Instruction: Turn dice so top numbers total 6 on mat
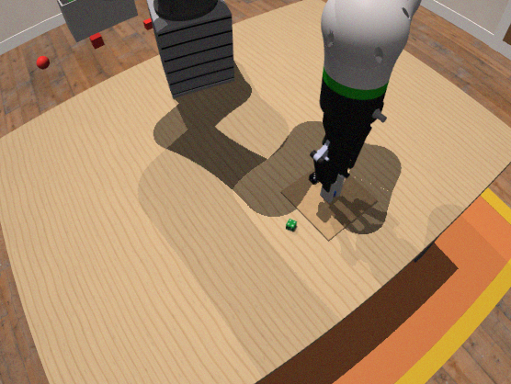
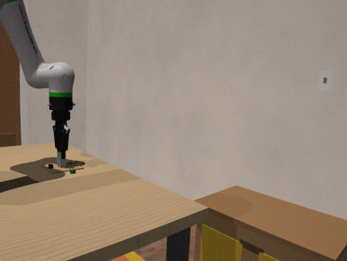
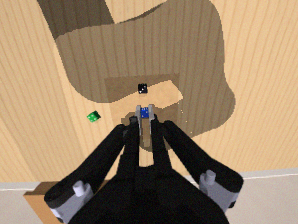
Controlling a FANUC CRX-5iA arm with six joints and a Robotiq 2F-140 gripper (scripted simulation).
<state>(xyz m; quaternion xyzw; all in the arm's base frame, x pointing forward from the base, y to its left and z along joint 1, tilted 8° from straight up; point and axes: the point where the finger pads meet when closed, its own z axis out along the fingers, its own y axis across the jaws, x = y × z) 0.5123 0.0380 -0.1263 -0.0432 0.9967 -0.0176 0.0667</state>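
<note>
Green die [image 1: 291, 224] [image 2: 72, 171] [image 3: 93, 116] off mat, black die [image 2: 50, 166] [image 3: 142, 88] on

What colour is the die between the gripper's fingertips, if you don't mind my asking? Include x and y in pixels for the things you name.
Blue [image 1: 334, 194] [image 3: 144, 112], seen best in the wrist view.

Three dice [image 3: 93, 116] [image 3: 142, 88] [image 3: 144, 112], one mat [image 1: 329, 226] [image 3: 117, 106], one claw [image 1: 332, 200] [image 2: 62, 166] [image 3: 144, 111].

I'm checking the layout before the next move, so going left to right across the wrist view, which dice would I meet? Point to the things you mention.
Green die [image 1: 290, 224] [image 2: 72, 171] [image 3: 93, 116] → black die [image 2: 50, 166] [image 3: 142, 88]. The blue die [image 3: 145, 112] is left out: it lies nearly in line below the black one.
</note>
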